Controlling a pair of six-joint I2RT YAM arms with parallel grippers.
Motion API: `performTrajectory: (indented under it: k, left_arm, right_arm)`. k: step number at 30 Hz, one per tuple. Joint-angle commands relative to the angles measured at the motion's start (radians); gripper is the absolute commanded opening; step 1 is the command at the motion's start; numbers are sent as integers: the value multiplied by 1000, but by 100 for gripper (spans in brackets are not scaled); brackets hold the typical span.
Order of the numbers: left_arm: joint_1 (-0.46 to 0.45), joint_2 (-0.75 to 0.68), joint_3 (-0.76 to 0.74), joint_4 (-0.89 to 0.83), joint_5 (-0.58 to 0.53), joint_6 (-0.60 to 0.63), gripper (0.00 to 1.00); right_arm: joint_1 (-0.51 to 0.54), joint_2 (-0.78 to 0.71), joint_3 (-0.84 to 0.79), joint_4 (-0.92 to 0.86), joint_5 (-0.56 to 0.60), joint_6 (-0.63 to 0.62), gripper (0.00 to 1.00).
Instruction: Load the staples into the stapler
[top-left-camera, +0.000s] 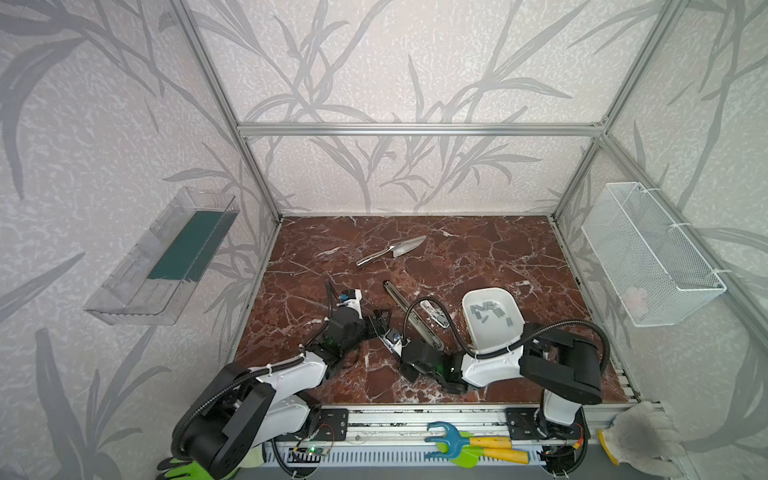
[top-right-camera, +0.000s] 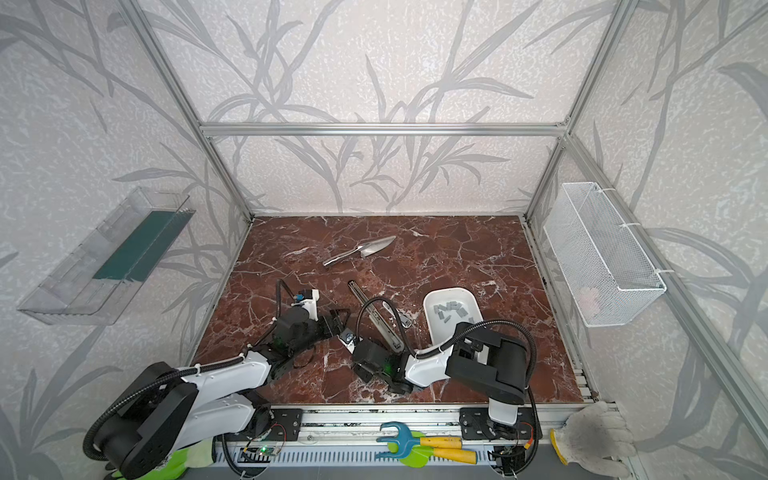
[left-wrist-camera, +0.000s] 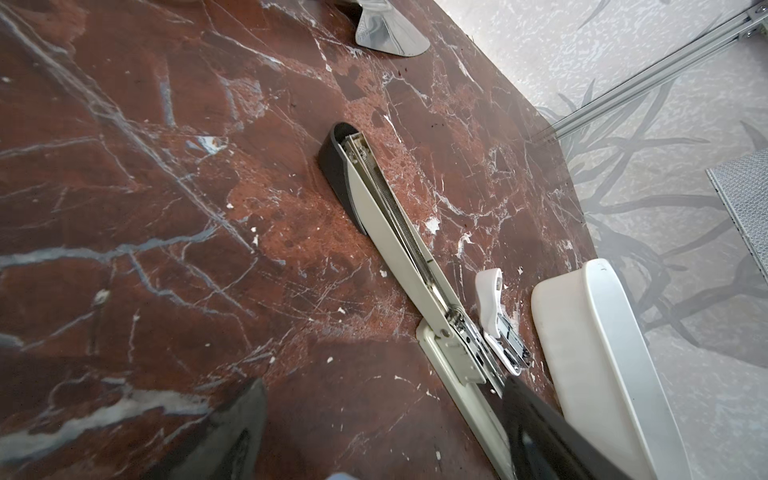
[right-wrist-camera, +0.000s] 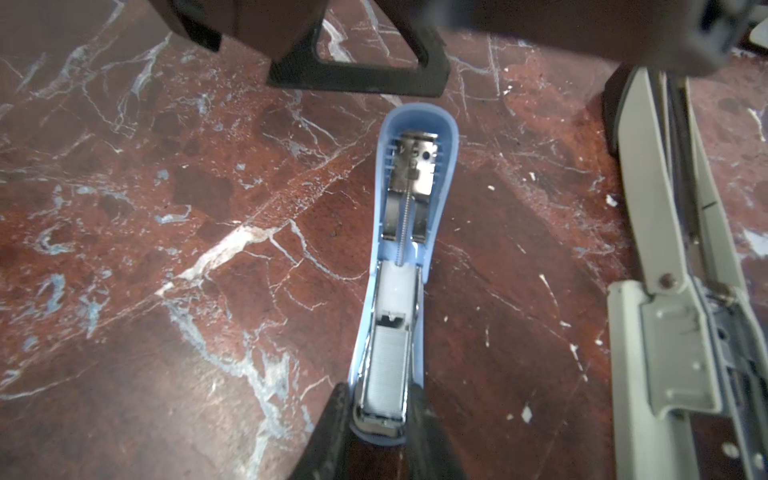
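While right fingers (right-wrist-camera: 332, 432) pinch the blue stapler (right-wrist-camera: 409, 216), staple strip (right-wrist-camera: 386, 361) lying between them, left fingers (right-wrist-camera: 353, 81) spread wide.

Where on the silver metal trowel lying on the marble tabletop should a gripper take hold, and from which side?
Grip the silver metal trowel by its slim handle, from straight above, closing across its width. It lies flat on the red marble tabletop, clear of other things; the handle is narrow, the blade broad and flat.
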Motion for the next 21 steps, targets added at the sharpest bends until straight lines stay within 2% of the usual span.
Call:
performTrajectory:
  k: [1, 12, 21]
  left_arm:
    - [-22, -22, 7, 20, 1, -5, 88]
    - [-36, -49, -1, -7, -29, 1, 85]
    - [-45, -12, 2, 43, 3, -10, 84]
  right_arm:
    - [-12, 9, -10, 30, 1, -7, 20]
    - [-31, 15, -7, 37, -8, 20, 14]
    - [-71, 5, -31, 71, -36, 66, 12]
